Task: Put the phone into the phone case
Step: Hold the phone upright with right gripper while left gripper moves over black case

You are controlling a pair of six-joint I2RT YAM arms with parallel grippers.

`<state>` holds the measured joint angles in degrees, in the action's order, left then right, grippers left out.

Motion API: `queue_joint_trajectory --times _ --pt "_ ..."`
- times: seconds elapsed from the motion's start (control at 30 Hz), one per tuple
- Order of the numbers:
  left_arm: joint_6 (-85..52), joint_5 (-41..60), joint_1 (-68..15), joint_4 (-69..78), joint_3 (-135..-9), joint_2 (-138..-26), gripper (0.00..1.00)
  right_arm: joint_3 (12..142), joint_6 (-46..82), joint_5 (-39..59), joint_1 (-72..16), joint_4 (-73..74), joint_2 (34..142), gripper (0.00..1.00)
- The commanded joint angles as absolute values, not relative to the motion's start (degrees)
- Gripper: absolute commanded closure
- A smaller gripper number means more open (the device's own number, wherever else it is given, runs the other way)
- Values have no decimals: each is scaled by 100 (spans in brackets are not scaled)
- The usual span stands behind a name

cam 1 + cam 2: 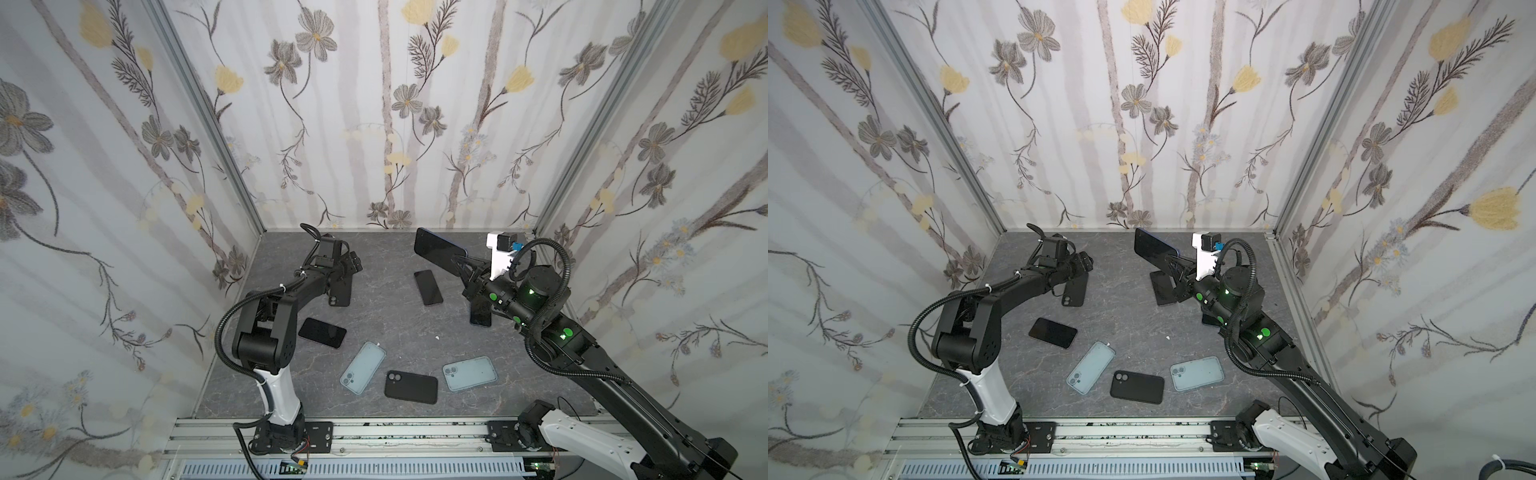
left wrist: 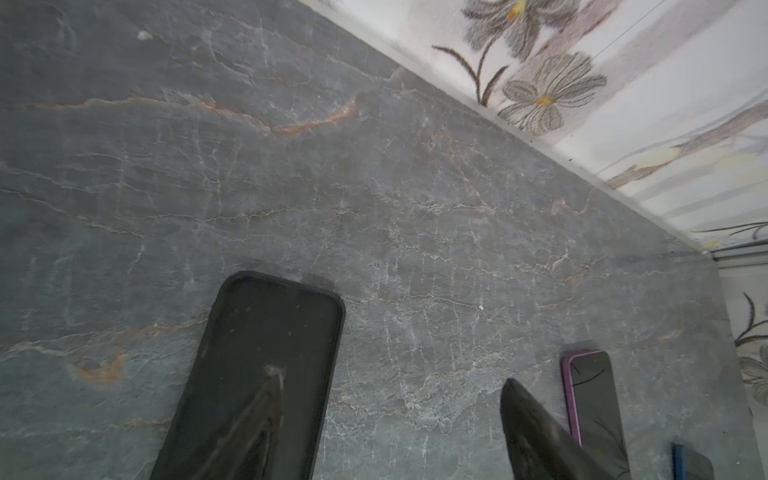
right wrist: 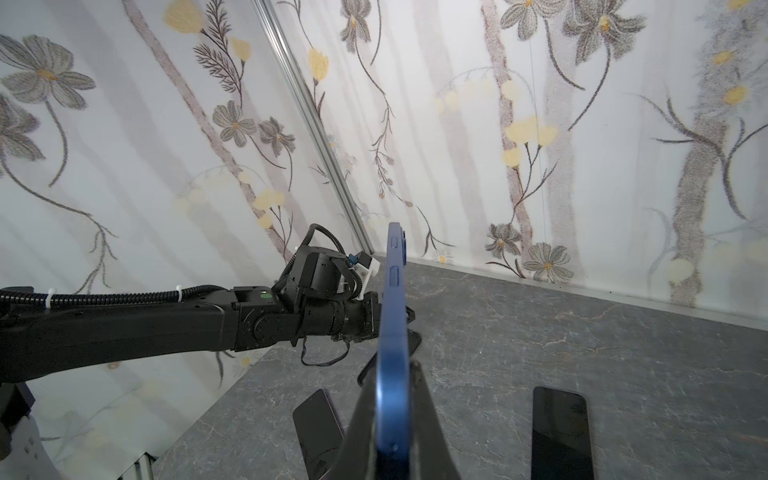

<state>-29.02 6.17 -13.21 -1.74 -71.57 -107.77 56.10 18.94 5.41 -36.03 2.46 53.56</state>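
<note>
The floor here is a dark grey counter (image 1: 395, 324) that looks like stone, with thin white cracks and a few rusty lines. Three walls (image 1: 374, 124) stand around it, white with grey and yellow flowers. Shiny metal posts run up the two back corners. A metal rail (image 1: 395, 432) lies along the front edge, and both arms are bolted to it.

The right claw (image 3: 395, 395) pinches the blue phone (image 3: 392, 311) by one end and holds it up in the air near the back edge. The left claw (image 2: 390, 380) is spread wide above the black case (image 2: 266, 332). This case lies flat, hollow side up, on the left side nearer the back edge. One finger (image 2: 270, 399) is over the case; I cannot tell if it touches.

Near the front edge lie a see-through case (image 1: 363, 367), a second black case (image 1: 411, 386) and another clear case (image 1: 469, 373). A dark phone (image 1: 322, 332) lies by the left arm, and a purple-edged phone (image 1: 428, 287) lies in the middle
</note>
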Motion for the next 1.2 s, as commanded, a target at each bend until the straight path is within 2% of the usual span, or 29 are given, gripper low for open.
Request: queue_joint_trajectory --times 0.0,0.5,1.17 --pt "-2577 710 -1336 -826 -7550 -11119 24 5704 1775 444 -3605 330 5279 100" --pt "-2100 767 -1510 -1485 -8499 -12228 21 5458 1858 395 -3606 282 4948 100" --pt "-1406 710 -2007 -1679 -8552 -12323 19 5238 2083 396 -3604 150 4729 100"
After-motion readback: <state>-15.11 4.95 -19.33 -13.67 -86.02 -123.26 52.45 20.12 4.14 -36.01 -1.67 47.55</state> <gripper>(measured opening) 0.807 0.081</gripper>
